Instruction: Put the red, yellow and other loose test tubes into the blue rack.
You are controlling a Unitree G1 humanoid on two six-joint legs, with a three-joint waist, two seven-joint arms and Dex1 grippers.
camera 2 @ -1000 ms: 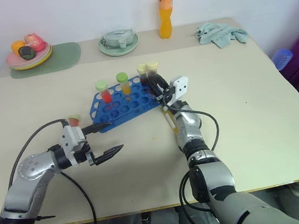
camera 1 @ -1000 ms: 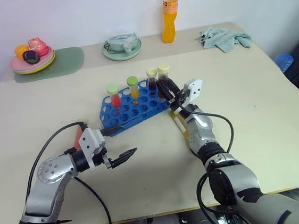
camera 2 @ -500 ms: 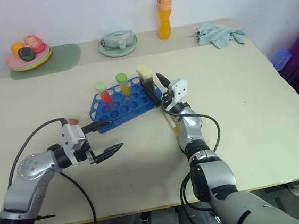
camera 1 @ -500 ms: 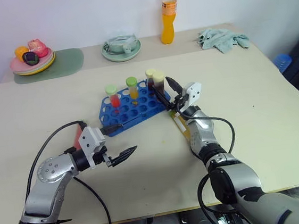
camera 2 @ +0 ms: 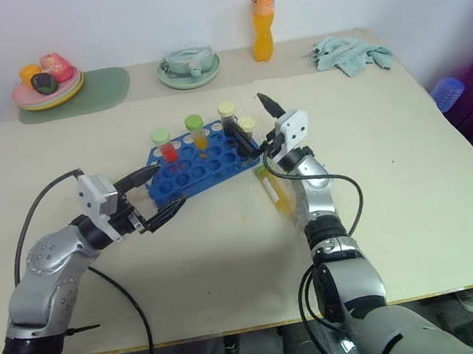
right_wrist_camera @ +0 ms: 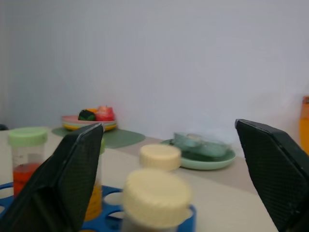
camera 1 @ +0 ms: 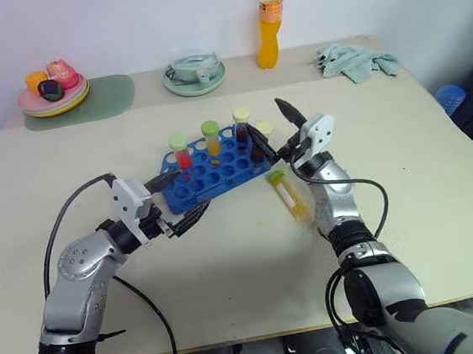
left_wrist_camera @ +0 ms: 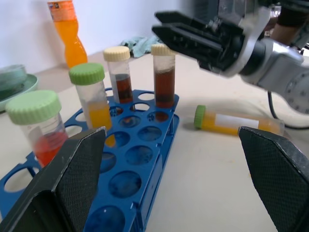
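1. Left eye view: The blue rack (camera 1: 214, 167) stands mid-table, a perforated plastic grid holding four upright capped tubes. One loose tube (camera 1: 287, 195), clear plastic with yellow liquid and a green cap, lies flat on the table just beside the rack's right end, cap end nearest the rack, long axis running away from it toward the robot. The right gripper (camera 1: 271, 132) hangs above the rack's right end, fingers spread wide, nothing between them. The loose tube lies below and toward the robot from that gripper; the right arm is judged the nearer.

2. Right eye view: The left gripper (camera 2: 159, 195) sits at the rack's near-left edge, fingers apart and empty, well apart from the loose tube.

3. Left wrist view: In the rack stand a red tube (left_wrist_camera: 39, 123) and an orange one (left_wrist_camera: 91, 99), both green-capped, and two dark brown tubes with cream caps. The loose tube lies beyond the rack's far corner.

4. Right wrist view: Textured black fingers (right_wrist_camera: 63, 180) stand wide apart over the cream caps (right_wrist_camera: 154, 193).
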